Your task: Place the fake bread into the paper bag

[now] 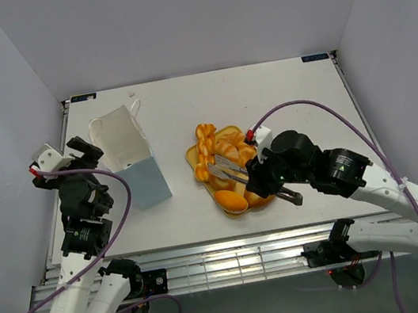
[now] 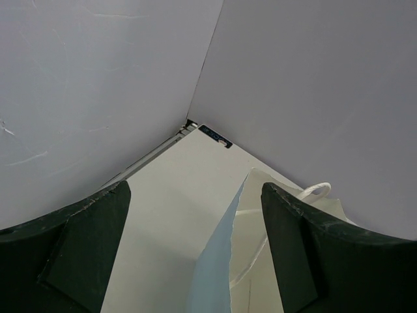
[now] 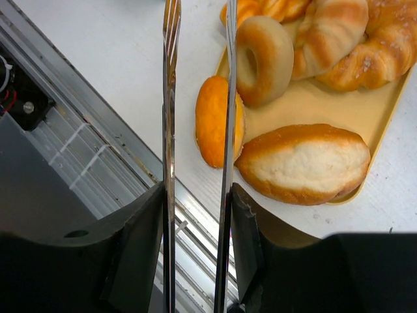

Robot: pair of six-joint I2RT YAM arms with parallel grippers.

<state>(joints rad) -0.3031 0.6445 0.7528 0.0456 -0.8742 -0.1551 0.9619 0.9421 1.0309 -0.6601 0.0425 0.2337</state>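
The fake bread lies piled on a flat yellow tray at mid-table. The braided twist is at the tray's far left. My right gripper is shut on metal tongs that reach over the tray. In the right wrist view the tong blades stand apart and empty next to an orange oval roll, a ring doughnut and a large oval roll. The paper bag stands upright and open at the left. My left gripper is open beside its left rim.
The table's near edge with its metal rails lies just below the tray. White walls close in the table on the left, far and right sides. The bag's cord handles stick up at its rim.
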